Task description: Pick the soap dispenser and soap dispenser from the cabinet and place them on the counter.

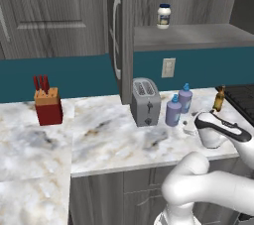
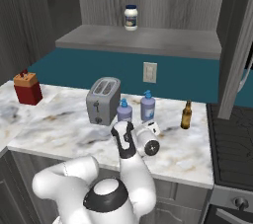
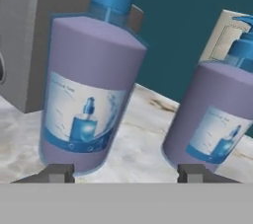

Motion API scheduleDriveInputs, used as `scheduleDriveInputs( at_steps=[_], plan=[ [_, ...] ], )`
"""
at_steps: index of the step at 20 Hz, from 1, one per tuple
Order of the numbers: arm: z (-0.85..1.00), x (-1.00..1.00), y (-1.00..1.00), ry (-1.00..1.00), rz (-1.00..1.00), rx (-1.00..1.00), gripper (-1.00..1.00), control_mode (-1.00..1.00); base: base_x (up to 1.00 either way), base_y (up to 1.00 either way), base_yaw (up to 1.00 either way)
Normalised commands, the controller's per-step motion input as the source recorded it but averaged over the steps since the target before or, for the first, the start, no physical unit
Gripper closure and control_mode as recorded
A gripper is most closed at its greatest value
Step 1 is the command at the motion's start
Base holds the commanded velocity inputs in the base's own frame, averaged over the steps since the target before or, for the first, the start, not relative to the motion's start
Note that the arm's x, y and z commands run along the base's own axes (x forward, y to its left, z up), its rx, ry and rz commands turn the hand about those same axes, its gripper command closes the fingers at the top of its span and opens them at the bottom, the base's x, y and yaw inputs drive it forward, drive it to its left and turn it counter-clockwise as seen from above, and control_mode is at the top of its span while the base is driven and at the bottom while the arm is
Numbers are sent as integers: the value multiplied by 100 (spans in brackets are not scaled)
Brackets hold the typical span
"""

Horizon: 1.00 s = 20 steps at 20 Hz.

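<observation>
Both lavender plastic soap dispensers with blue pump tops stand mid-counter on the white-and-grey marbled counter, likely light, stiff and smooth, best pinched across the round body, the gripper standing wide and empty.

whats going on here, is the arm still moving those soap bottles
Both soap dispensers, the nearer one and the farther one, stand upright on the counter beside the toaster. The end effector sits low right in front of the nearer bottle with its jaws open, gripping nothing. The open cabinet shelf above holds a small white jar. Judging by how things lie, both bottles are already placed.
</observation>
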Motion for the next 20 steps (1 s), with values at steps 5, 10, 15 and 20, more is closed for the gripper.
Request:
scheduleDriveInputs(
  at_steps=[5,10,15,20],
  plan=[
    [26,-14,-10,2,0,-11,-100,-100,0,0,0],
    [18,-8,-5,6,0,-12,-100,-100,0,0,0],
    [14,-9,-11,5,0,-10,-100,-100,0,0,0],
    [7,-5,-3,8,0,-10,-100,-100,0,0,0]
  ],
)
